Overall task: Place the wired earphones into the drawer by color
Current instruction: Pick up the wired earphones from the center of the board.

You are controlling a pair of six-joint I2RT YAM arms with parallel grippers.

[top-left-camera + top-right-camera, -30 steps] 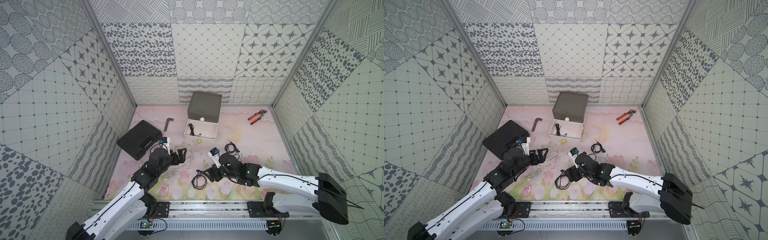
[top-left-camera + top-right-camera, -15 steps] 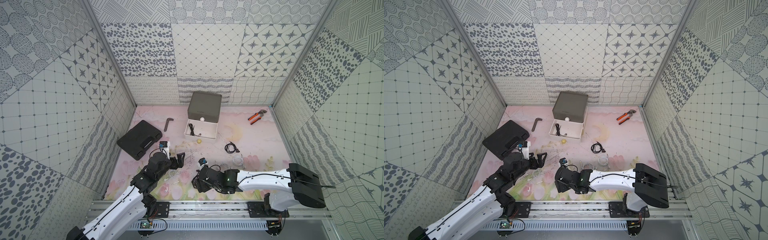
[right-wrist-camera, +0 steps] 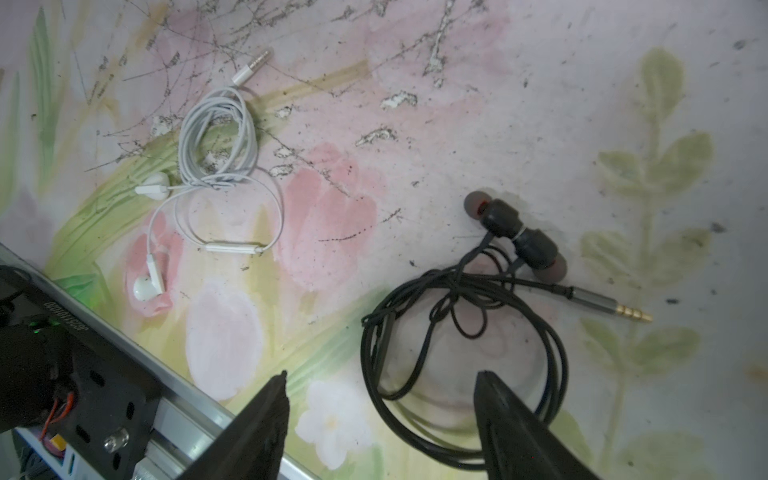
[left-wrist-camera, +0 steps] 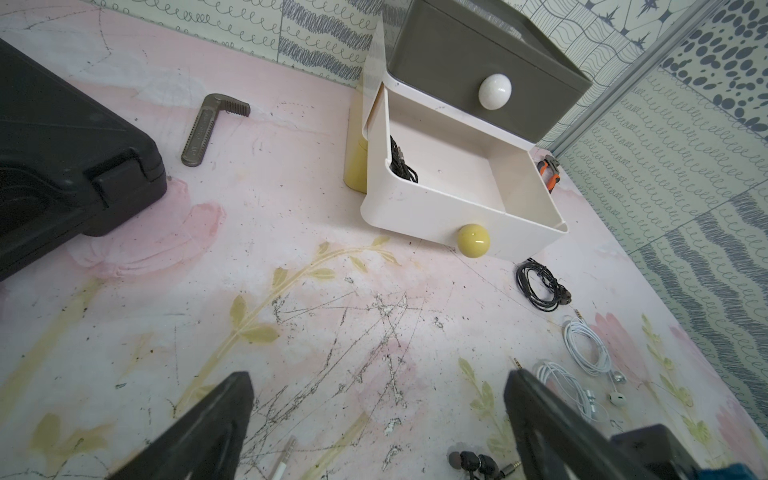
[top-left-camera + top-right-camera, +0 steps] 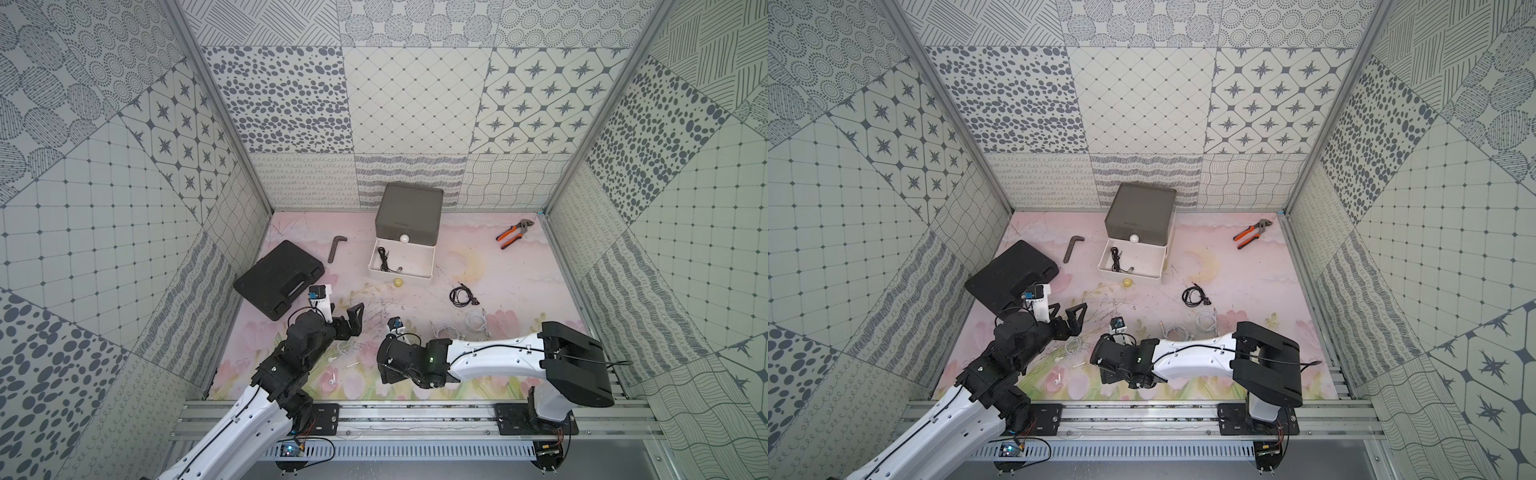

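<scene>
- In both top views the drawer (image 5: 409, 216) stands far centre on the counter (image 5: 498, 282), with its white tier (image 5: 419, 259) pulled out. The lettering on its top is too small to read.
- Left wrist view: the left claw (image 4: 376, 399) is spread wide and empty. Black earphones (image 4: 401, 164) lie inside the white tier.
- The right wrist view shows the right claw (image 3: 382, 380). It is open astride a black coil (image 3: 530, 245), with white earphones (image 3: 216, 179) to the left. Print on a black robot part (image 3: 64, 318) is blurred.

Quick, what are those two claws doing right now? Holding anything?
Left gripper: open, holding nothing.
Right gripper: open, holding nothing, poised over the black earphones.
</scene>
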